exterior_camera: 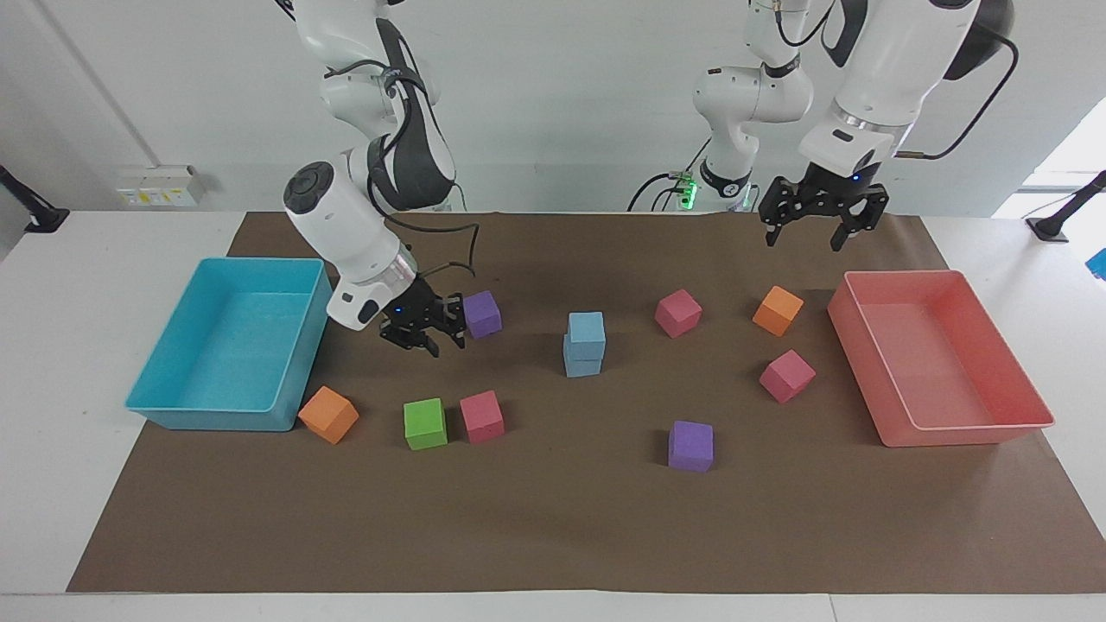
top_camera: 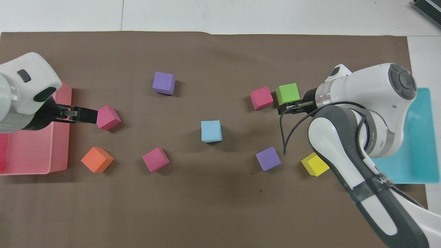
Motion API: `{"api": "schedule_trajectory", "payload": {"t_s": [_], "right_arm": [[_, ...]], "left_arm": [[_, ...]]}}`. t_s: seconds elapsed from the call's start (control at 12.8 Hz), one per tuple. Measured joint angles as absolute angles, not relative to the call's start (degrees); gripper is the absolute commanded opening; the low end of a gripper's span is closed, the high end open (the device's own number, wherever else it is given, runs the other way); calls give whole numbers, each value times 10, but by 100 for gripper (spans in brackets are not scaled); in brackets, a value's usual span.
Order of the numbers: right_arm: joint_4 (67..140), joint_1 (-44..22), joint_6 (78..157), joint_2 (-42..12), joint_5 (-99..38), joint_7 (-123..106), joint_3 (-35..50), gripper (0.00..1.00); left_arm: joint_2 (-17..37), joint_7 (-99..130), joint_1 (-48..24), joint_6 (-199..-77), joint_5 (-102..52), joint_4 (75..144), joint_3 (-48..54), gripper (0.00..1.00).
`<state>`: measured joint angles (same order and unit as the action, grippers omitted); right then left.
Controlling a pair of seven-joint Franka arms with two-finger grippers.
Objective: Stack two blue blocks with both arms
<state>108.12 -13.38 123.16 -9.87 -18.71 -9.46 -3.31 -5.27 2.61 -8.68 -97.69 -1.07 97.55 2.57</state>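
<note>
The two blue blocks stand stacked in the middle of the mat, the upper block (exterior_camera: 587, 332) squarely on the lower block (exterior_camera: 581, 364). In the overhead view only the upper block's top (top_camera: 211, 131) shows. My left gripper (exterior_camera: 806, 231) is open and empty, raised high over the mat by the pink tray; it also shows in the overhead view (top_camera: 81, 114). My right gripper (exterior_camera: 425, 335) is open and empty, raised well above the mat, between the stack and the turquoise tray. It also shows in the overhead view (top_camera: 287, 109).
A turquoise tray (exterior_camera: 216, 417) stands at the right arm's end and a pink tray (exterior_camera: 968, 434) at the left arm's end. Pink, orange, green and purple cubes lie scattered on the brown mat. A yellow cube (top_camera: 315, 164) lies by the right arm.
</note>
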Motion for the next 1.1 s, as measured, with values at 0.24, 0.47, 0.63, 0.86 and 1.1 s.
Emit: {"api": "schedule_trajectory", "payload": {"t_s": [0.24, 0.47, 0.63, 0.86, 1.1], "right_arm": [[1055, -123, 1170, -82, -63, -83, -37, 100], [1001, -107, 1097, -64, -19, -74, -38, 100], [988, -80, 1081, -37, -17, -74, -38, 100], [979, -32, 1042, -1, -17, -74, -40, 100], [933, -9, 966, 4, -16, -53, -41, 100]], "left_arm": [[-43, -2, -61, -931, -11, 933, 25, 100], [-6, -9, -55, -890, -12, 878, 25, 100], [6, -11, -55, -881, -12, 861, 25, 100], [2, -12, -55, -861, -12, 858, 28, 100], [1, -12, -55, -859, -12, 858, 30, 100]]}}
